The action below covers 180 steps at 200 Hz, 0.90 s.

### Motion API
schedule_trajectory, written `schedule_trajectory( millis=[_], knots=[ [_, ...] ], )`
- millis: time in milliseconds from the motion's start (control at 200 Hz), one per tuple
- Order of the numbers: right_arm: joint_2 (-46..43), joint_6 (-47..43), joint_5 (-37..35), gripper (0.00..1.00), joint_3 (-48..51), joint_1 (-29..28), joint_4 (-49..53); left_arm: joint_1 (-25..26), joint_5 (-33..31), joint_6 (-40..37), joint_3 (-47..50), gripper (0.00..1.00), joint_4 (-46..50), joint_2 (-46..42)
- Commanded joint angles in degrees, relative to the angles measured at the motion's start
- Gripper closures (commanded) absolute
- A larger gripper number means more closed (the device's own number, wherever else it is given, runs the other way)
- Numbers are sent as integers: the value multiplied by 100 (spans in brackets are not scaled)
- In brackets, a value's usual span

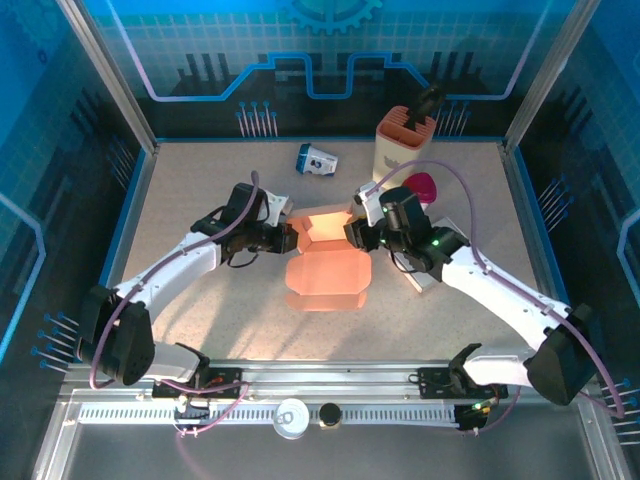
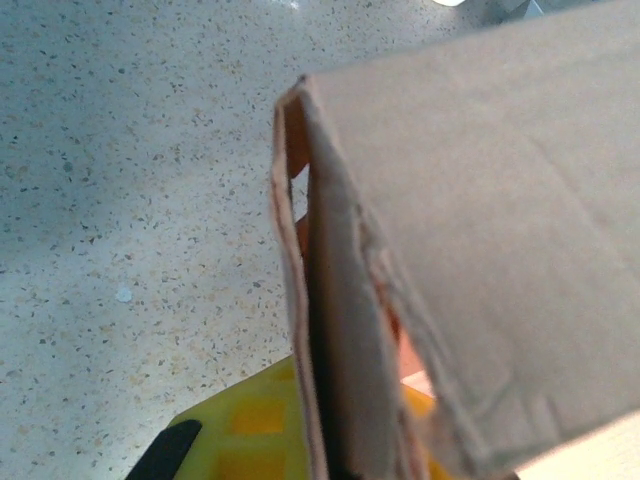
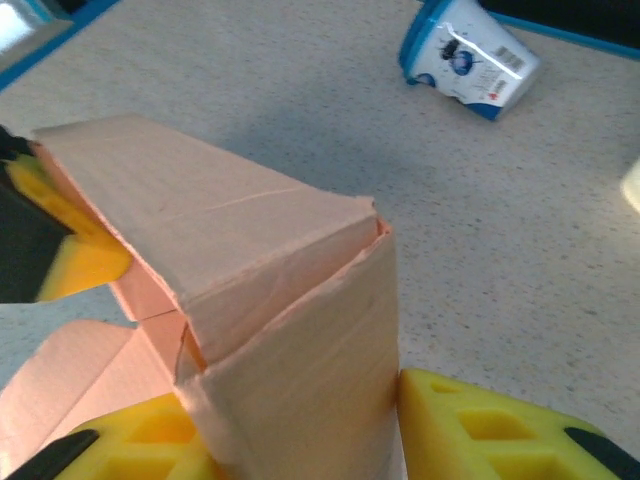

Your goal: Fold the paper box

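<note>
Holding the paper box (image 1: 325,262) with the left gripper while the right closes on it, mid-frame in the top view. Its walls stand partly raised, and one flat panel hangs open above the table (image 1: 190,215) toward the bottom of the frame.

Left gripper (image 1: 283,238): narrow. In the left wrist view its yellow fingers (image 2: 255,425) pinch a doubled side wall.

Right gripper (image 1: 356,233): the corner of the box fills the gap between its fingers (image 3: 490,430), so we judge it still closing on the cardboard at a medium opening.

Risks, as we judge them:
- The wall edge in the left wrist view is already wrinkled and frayed. A hard squeeze or a twist there could crush it.
- If the arms pull apart or rotate out of step, the corner seam in the right wrist view could tear or spring open.
- The thin card may slip from either pinch and let the wall fall back flat.
- The two wrists sit close across the box, so pushing the walls inward brings them closer and they could collide.

Room:
- The table is open at the left and lower middle of the top view.
- A tipped blue-and-white cup (image 1: 316,159) lies just above the box.
- A beige holder (image 1: 402,140) and a pink object (image 1: 422,187) crowd the upper right, near the right wrist.
- We favour working toward the bottom of the frame.
</note>
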<state>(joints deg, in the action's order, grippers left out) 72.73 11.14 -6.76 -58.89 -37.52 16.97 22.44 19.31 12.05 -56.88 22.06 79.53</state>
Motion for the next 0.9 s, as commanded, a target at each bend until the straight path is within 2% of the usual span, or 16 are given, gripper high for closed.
schedule_trajectory(
  millis=[0, 100, 235, 365, 470, 575, 705, 820, 895],
  knots=[
    [226, 147, -1206, 61, -241, -289, 204, 107, -113, 101, -240, 100, 182, -122],
    [461, 345, -2104, 64, -371, -532, 329, 186, -236, 157, -295, 100, 235, -62],
    [916, 767, -3401, 78, -797, -872, 837, 299, -517, 253, -389, 100, 375, 18],
    [1450, 1600, -4530, 100, -1442, -1132, 1802, 440, -862, 487, -442, 100, 428, 95],
    [1733, 2241, -5180, 100, -1745, -1375, 2348, 541, -1068, 695, -475, 100, 448, 206],
    [2049, 2774, -5438, 100, -2072, -1503, 2952, 618, -1256, 868, -549, 100, 605, 310],
    [2550, 4152, -5866, 100, -2628, -1597, 4354, 673, -1402, 1089, -505, 100, 620, 297],
    [2631, 4039, -5801, 100, -2603, -1688, 4185, 682, -1461, 1199, -366, 100, 496, 270],
    [2553, 3729, -5599, 100, -2431, -1706, 3723, 680, -1489, 1221, -254, 100, 378, 317]
  ],
)
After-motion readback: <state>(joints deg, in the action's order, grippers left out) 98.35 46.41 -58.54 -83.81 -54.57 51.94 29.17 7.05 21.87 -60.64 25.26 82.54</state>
